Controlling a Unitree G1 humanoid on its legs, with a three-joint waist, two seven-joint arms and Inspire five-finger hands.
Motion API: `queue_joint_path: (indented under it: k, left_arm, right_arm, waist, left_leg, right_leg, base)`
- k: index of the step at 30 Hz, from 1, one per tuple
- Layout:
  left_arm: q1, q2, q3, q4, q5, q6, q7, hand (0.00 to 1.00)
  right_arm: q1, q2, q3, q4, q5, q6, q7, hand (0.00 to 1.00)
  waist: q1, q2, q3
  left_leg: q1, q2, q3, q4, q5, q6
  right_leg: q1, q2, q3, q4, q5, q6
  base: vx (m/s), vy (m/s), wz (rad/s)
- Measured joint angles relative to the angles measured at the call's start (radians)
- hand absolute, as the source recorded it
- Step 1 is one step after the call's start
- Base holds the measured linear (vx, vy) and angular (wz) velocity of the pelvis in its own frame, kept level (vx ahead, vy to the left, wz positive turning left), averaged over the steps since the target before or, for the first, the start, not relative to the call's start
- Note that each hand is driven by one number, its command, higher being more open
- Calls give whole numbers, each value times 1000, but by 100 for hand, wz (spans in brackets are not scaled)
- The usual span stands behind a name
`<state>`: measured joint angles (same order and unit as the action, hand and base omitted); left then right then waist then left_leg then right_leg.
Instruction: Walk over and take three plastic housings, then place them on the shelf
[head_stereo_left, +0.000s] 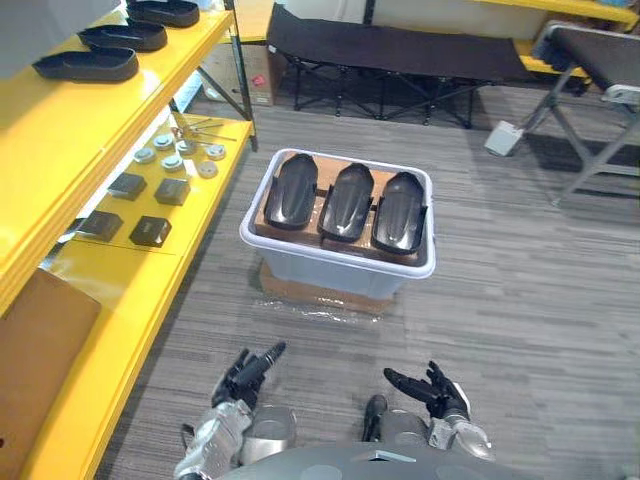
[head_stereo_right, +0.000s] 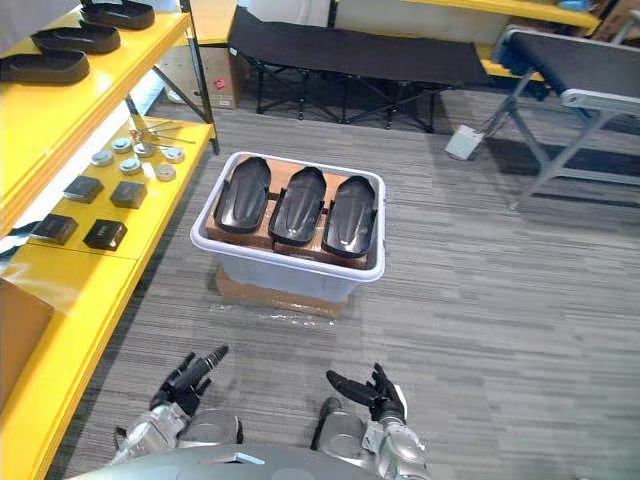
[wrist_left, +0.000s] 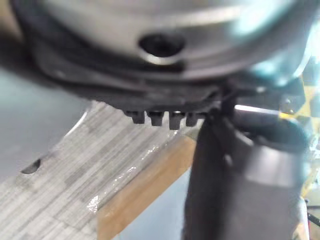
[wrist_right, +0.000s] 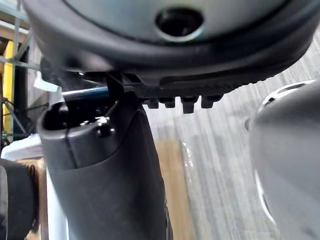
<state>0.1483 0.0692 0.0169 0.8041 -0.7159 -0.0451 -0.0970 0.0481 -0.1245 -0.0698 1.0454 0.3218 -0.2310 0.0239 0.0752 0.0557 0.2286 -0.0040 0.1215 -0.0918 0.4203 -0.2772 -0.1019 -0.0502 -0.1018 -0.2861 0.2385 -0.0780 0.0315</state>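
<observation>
Lying parallel, three housings (head_stereo_left: 347, 203), lengthwise front-to-back

Grey floor (head_stereo_left: 520, 260) bears cardboard (head_stereo_left: 320, 295), seemingly beneath the bin (head_stereo_left: 330, 272).

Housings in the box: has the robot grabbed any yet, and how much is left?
Done: three similar black housings already lie on the yellow shelf. In hand: nothing; the left hand and right hand are open, short of the tub. Left: all three tub housings need lifting and shelving.

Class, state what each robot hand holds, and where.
Nothing: left hand and right hand are open; three black plastic housings lie in the pale grey bin.
</observation>
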Motion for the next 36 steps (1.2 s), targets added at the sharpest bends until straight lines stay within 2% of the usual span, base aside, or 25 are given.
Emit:
queue_joint_path:
  k: [1,2,3,6,8,9,10,11,13,14,18,23,27,28,29,33,36]
  left_arm:
    - [-6,-1,0,5,0,0,-4,100]
    - [-19,-8,5,8,-3,-3,-11,100]
    - [-20,-8,11,10,-3,-5,-17,100]
    - [-28,-13,7,10,-2,-6,-36,100]
    - [-39,-14,-7,11,-2,-4,-44,100]
    - [-45,-14,-16,11,2,0,-45,100]
    - [-53,-9,-21,12,13,7,-46,100]
    - [-62,-1,-24,12,19,9,-42,100]
    - [-81,31,-48,10,21,11,-40,100]
    - [-84,37,-53,6,22,16,-40,100]
    - [-66,48,-80,-48,64,67,-11,100]
    - [-39,69,-74,-50,64,88,16,100]
    - [6,84,-29,-48,64,91,28,100]
    - [15,89,-26,-48,64,91,28,100]
    - [30,95,-10,-42,64,91,29,100]
    - [40,98,2,-37,75,87,22,100]
    - [49,96,31,-38,113,75,2,100]
  right_arm:
    - [-1,-10,-9,2,1,0,-6,100]
    - [8,-22,-19,5,1,1,-12,100]
    - [16,-21,-19,4,2,1,-13,100]
    - [14,-22,-42,-33,64,3,-10,100]
    - [16,-19,-45,-105,101,2,-11,100]
    - [18,-20,-44,-140,121,2,-12,100]
    - [16,-16,-44,-168,124,2,-18,100]
    - [15,-5,-43,-188,124,3,-30,100]
    - [24,37,-16,-268,122,4,-43,100]
    - [25,43,-10,-284,122,5,-46,100]
    - [52,45,22,-461,118,34,-50,100]
    - [79,35,-39,-679,118,66,-11,100]
    - [90,-43,-126,-783,118,126,40,100]
    - [89,-52,-137,-789,119,135,46,100]
    - [91,-81,-161,-792,130,180,55,100]
    - [88,-119,-165,-790,133,253,36,100]
    - [8,-135,-165,-721,139,278,-18,100]
  waist:
    - [-1,6,3]
    - [-4,2,12]
    - [-2,2,14]
    - [-21,4,12]
    - [-31,4,12]
    - [-35,3,13]
    - [-42,-3,15]
    - [-43,-15,18]
    - [-45,-75,24]
    - [-45,-83,23]
    - [-48,-87,23]
    - [-51,-96,19]
    - [-53,-122,-1]
    - [-55,-128,-5]
    - [-56,-143,-16]
    - [-53,-156,-22]
    - [-51,-163,-10]
  left_leg:
    - [-20,10,11,42,11,-12]
    - [-62,23,41,156,52,-39]
    - [-64,32,76,190,50,-42]
    - [-63,50,172,42,45,-23]
    - [-75,50,193,-114,104,-9]
    - [-74,51,213,-185,176,-8]
    - [-66,43,235,-202,242,15]
    - [-56,32,248,-212,251,19]
    - [-38,-17,282,-253,256,33]
    - [-38,-27,285,-257,257,37]
    - [-13,-62,323,-253,232,71]
    - [8,-57,332,-285,228,74]
    - [51,-56,346,-391,265,73]
    - [58,-57,347,-409,273,69]
    - [86,-61,350,-467,302,64]
    - [97,-61,349,-509,333,60]
    - [73,-65,353,-509,344,62]
  right_leg:
    - [12,2,-14,-3,-7,-5]
    - [69,5,-32,-34,-8,-11]
    - [117,4,-46,-63,-8,-13]
    - [184,-5,-74,-128,-5,-6]
    - [190,-13,-78,-145,1,8]
    - [189,-19,-75,-147,-1,24]
    - [191,-32,-67,-140,-7,42]
    - [190,-46,-63,-136,-1,52]
    - [180,-96,-55,-138,-2,75]
    - [175,-106,-51,-138,2,83]
    - [192,-140,-35,-155,30,125]
    - [189,-132,-32,-156,54,126]
    - [173,-121,-20,-158,80,115]
    - [172,-121,-18,-160,83,117]
    - [172,-116,-16,-161,83,117]
    - [173,-105,-17,-175,82,116]
    - [152,-107,-19,-179,52,95]
  base:
    - [266,-224,46]
    - [261,-215,39]
    - [299,-217,34]
    - [180,-71,18]
    - [170,59,1]
    - [209,147,-8]
    - [204,170,-14]
    - [181,188,-18]
    - [162,197,-15]
    - [149,189,-12]
    - [84,119,-16]
    - [-10,30,-6]
    - [-62,27,-11]
    - [-93,49,-13]
    - [-54,28,-5]
    - [-93,0,-2]
    - [-125,-5,-5]
